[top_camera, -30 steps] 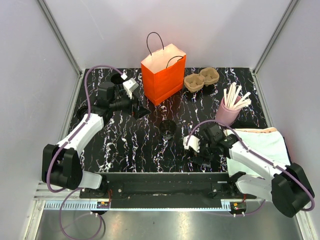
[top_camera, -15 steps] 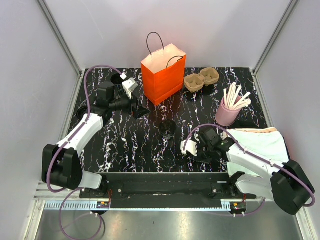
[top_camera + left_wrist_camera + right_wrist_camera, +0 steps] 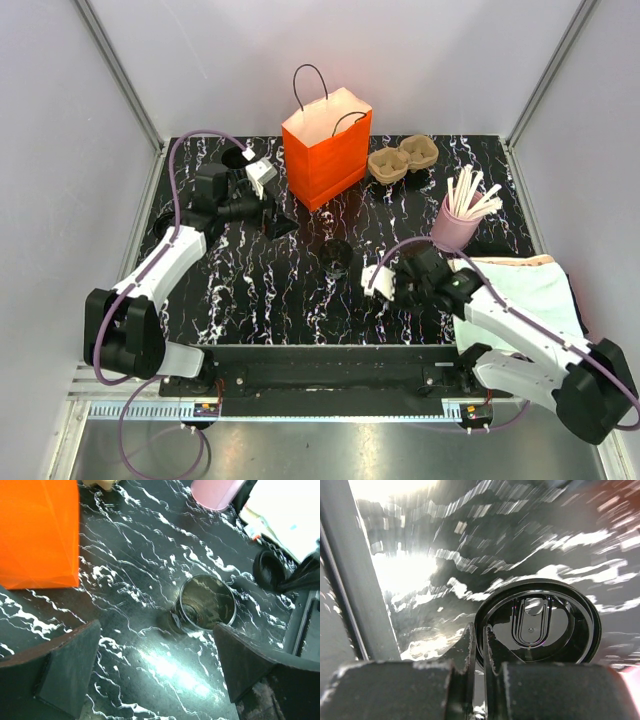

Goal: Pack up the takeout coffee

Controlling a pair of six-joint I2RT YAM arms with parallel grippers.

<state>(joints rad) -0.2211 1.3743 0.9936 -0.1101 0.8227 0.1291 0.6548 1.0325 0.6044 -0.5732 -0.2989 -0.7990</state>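
1. Top view: the black cup is standing lidless mid-table, in front of the orange bag. The left gripper is hovering beside the bag, spread wide and holding nothing.
2. Left wrist: the cup is sitting ahead of the spread fingers, untouched.
3. Right wrist: the right gripper is pinching the rim of the black lid, jaws almost together.

The left arm and the right arm look alike: smooth white shell links set between bulky black joint housings, with a large rounded black base at the foot. A thin purple cable runs along each arm in a loose loop. A small white block sits at each wrist. The jaws are matte dark grey wedges with scuffed, dusty edges
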